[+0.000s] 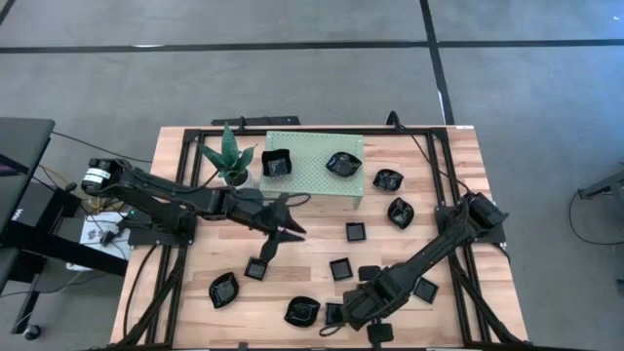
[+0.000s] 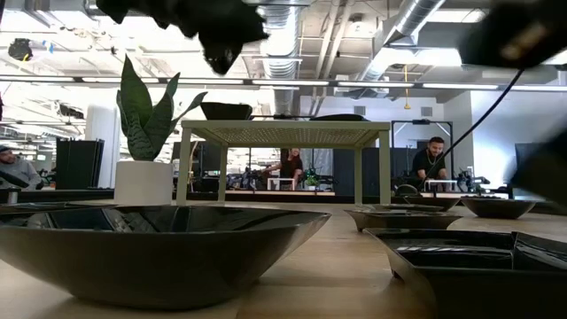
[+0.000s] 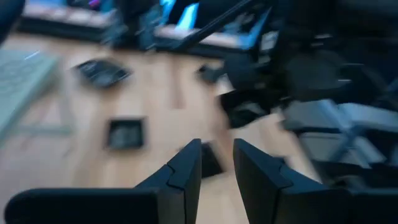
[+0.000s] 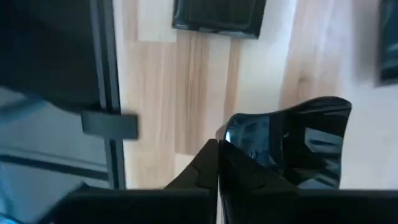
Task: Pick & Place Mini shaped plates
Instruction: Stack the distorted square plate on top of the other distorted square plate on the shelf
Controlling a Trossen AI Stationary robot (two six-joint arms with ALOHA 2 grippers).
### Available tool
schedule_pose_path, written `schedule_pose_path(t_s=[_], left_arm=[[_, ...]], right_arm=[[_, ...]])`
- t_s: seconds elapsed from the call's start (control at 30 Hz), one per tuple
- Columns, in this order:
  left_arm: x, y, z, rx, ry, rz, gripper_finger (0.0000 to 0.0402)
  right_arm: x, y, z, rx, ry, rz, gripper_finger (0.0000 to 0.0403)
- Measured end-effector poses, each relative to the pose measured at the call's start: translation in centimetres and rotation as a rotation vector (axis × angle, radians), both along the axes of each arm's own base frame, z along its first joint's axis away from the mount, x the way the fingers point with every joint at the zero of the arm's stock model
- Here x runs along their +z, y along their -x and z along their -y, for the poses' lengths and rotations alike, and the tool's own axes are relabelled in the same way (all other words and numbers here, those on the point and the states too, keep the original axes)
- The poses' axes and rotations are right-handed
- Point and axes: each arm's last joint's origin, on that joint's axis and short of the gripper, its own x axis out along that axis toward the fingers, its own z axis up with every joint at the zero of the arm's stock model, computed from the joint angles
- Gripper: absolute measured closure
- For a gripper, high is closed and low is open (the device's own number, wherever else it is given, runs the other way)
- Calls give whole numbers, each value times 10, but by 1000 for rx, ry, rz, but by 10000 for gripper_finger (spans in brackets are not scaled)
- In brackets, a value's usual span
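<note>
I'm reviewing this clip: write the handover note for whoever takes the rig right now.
Right gripper: shut on the rim of a plate at the table's near edge.
Left gripper: open, empty, hovering mid-table above a square plate.
Done: two plates sit on the green stand.
Left: the other plates are scattered on the table, two just right of the stand, the rest toward the near side. The plant stands left of the stand.
Next, likely: pass the right gripper's plate to the left gripper.
</note>
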Motion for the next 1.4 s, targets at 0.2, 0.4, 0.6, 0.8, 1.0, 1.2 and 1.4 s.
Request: schedule_pose_path(t_s=[0.2, 0.4, 0.6, 0.8, 1.0, 1.2, 1.4], left_arm=[[9, 5, 31, -187, -55, 122, 307], [9, 15, 60, -334, -201, 205, 307], [-6, 5, 73, -299, -178, 199, 307], [-41, -14, 74, -77, -188, 84, 307], [-48, -22, 62, 69, -228, 72, 307], [-56, -27, 51, 112, -273, 44, 307], [-71, -32, 49, 137, -309, -8, 307]], right_arm=[[27, -4, 5, 305, 168, 115, 401], [29, -10, 15, 699, 298, 176, 402], [29, -27, 43, 831, 322, 171, 402], [30, -43, 81, 819, 303, 128, 402], [39, -52, 111, 810, 312, 158, 403], [41, -62, 119, 872, 330, 242, 403], [42, -66, 123, 853, 337, 272, 403]])
